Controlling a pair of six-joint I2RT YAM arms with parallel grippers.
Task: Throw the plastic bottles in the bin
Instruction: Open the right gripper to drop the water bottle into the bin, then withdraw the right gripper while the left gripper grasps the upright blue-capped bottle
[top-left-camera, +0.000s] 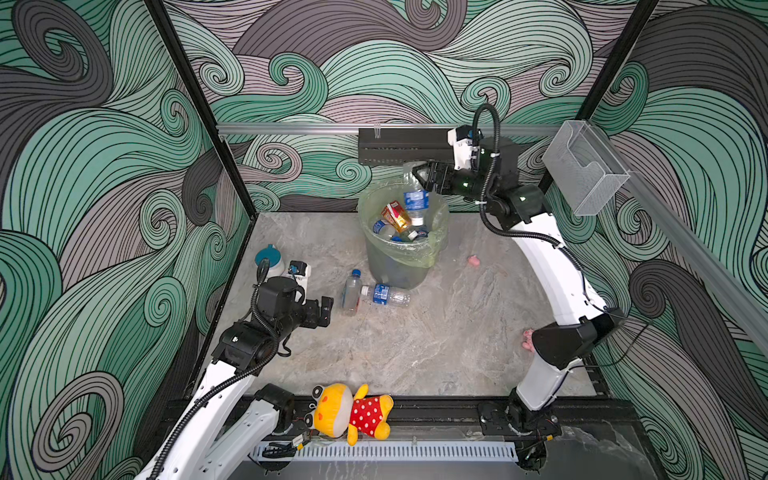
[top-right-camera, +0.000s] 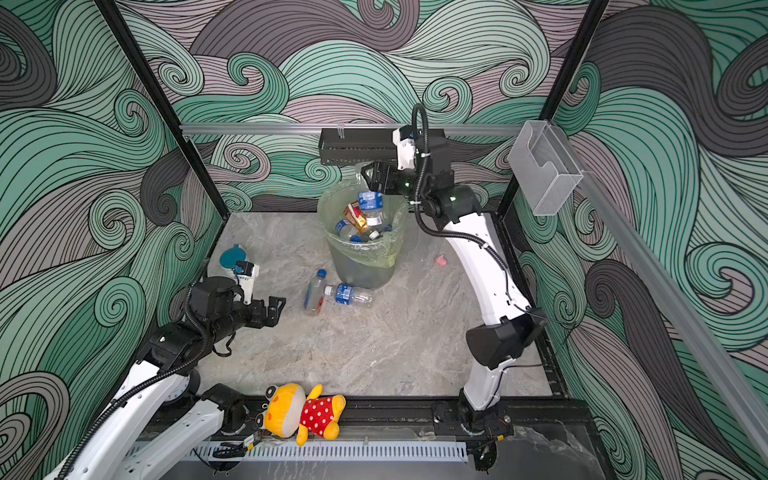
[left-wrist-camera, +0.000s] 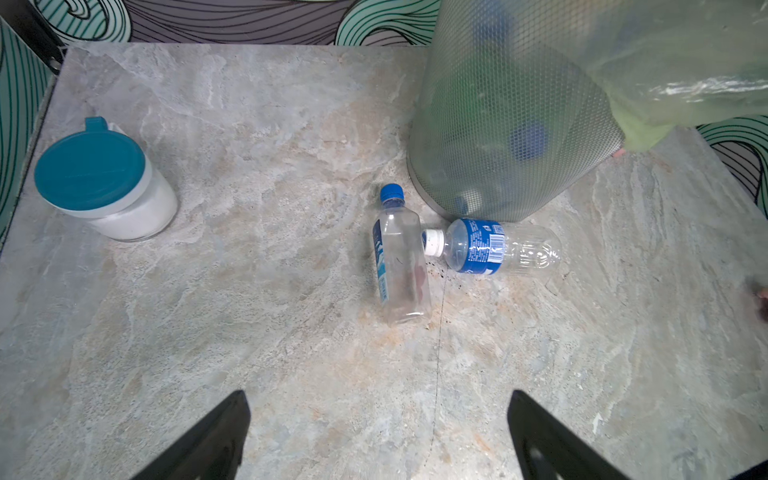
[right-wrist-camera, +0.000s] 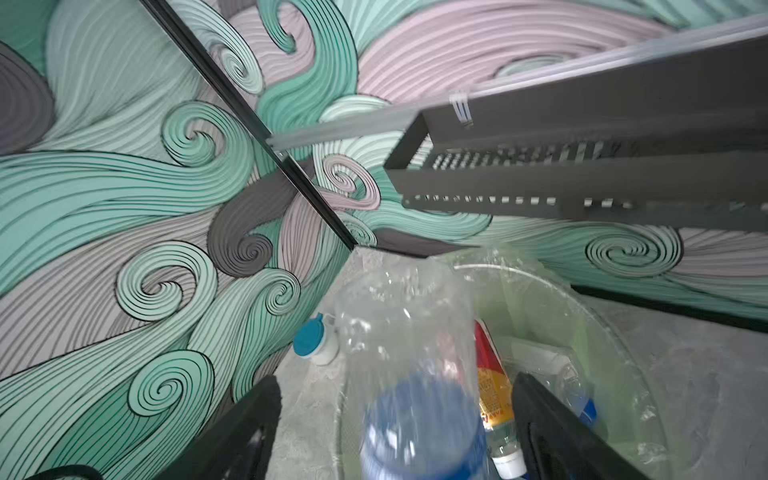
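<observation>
The bin (top-left-camera: 395, 270) (top-right-camera: 365, 270), a grey bucket with a pale green bag, stands at the back of the table and holds several plastic bottles, one orange-red (top-left-camera: 395, 216). My right gripper (top-left-camera: 419, 174) (right-wrist-camera: 395, 378) hangs over its rim, open. A blurred clear bottle with a blue label (top-left-camera: 415, 199) (right-wrist-camera: 415, 374) sits between the jaws, with a gap on each side. Two more bottles lie in front of the bin: a blue-capped one (top-left-camera: 352, 293) (left-wrist-camera: 401, 266) and a white-capped one (top-left-camera: 386, 294) (left-wrist-camera: 490, 247). My left gripper (top-left-camera: 326, 309) (left-wrist-camera: 378, 395) is open and empty, left of them.
A teal-lidded white cup (top-left-camera: 269, 259) (left-wrist-camera: 104, 183) stands at the left table edge behind my left arm. A yellow plush toy (top-left-camera: 353, 411) lies on the front rail. A black shelf (top-left-camera: 403, 145) hangs just above the bin. A grey mesh wall box (top-left-camera: 582, 166) is at the right.
</observation>
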